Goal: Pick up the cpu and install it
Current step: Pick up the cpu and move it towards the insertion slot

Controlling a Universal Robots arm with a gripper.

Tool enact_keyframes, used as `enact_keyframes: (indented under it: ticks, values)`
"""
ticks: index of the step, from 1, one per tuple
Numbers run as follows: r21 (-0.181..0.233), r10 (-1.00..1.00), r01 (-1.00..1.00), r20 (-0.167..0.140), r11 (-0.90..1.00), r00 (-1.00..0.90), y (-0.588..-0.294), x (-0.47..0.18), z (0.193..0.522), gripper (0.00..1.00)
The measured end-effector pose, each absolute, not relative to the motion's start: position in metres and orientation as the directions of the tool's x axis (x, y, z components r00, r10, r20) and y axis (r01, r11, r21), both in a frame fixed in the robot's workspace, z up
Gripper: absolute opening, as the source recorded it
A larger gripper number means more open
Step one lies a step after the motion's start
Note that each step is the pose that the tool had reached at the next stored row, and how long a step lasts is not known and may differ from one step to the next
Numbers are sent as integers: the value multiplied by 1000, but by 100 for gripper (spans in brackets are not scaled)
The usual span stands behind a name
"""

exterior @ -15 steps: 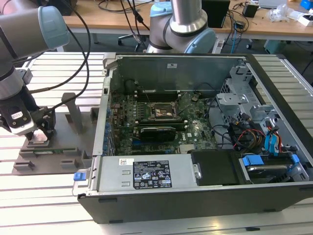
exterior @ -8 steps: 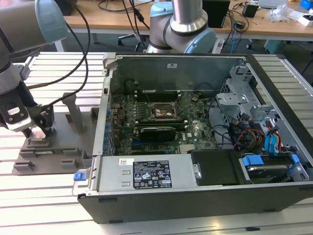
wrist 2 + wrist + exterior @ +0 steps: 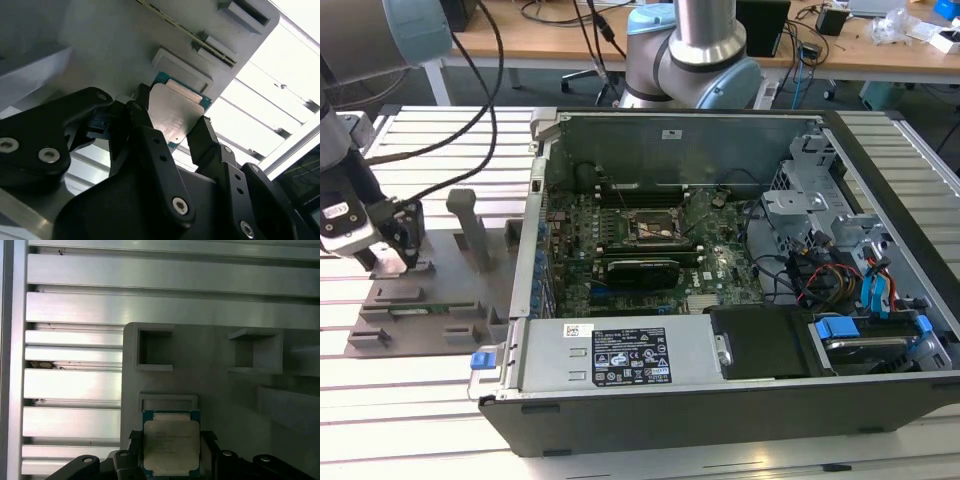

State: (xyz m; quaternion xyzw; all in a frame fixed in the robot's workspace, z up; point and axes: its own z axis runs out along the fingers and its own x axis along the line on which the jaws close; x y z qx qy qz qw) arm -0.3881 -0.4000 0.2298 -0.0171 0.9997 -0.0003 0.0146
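Observation:
The cpu (image 3: pixel 171 442), a small square chip with a silvery top plate and a greenish rim (image 3: pixel 172 117), sits between my black fingers in both wrist views. My gripper (image 3: pixel 405 258) is low over the grey fixture plate (image 3: pixel 450 300) at the exterior view's left, outside the computer case (image 3: pixel 680 140). Both fingers press the chip's opposite edges, so the gripper (image 3: pixel 172 112) is shut on it. The chip lies just beside a shallow rectangular holder (image 3: pixel 168 402) on the plate. The dark square socket frame (image 3: pixel 655 228) lies open in the middle of the motherboard.
The fixture plate carries upright grey posts (image 3: pixel 470 225) and square pockets (image 3: pixel 154 347). A long black expansion card (image 3: pixel 642 268) lies just in front of the socket. Drive cages and cables (image 3: pixel 840 260) fill the case's right side. A slatted aluminium table (image 3: pixel 430 400) lies underneath.

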Motion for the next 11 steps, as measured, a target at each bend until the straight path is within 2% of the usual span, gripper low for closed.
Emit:
enact_keyframes:
  ticks: [5, 6, 8, 11]
  values:
    - [-1, -34, -34, -29, 999, -999, -400, -388, 248, 55]
    - [-1, -34, -34, -29, 999, -999, -400, -388, 266, 55]
    - [-1, -34, -34, -29, 999, -999, -400, -388, 281, 55]
    - [-1, -34, -34, -29, 999, -999, -400, -388, 293, 55]
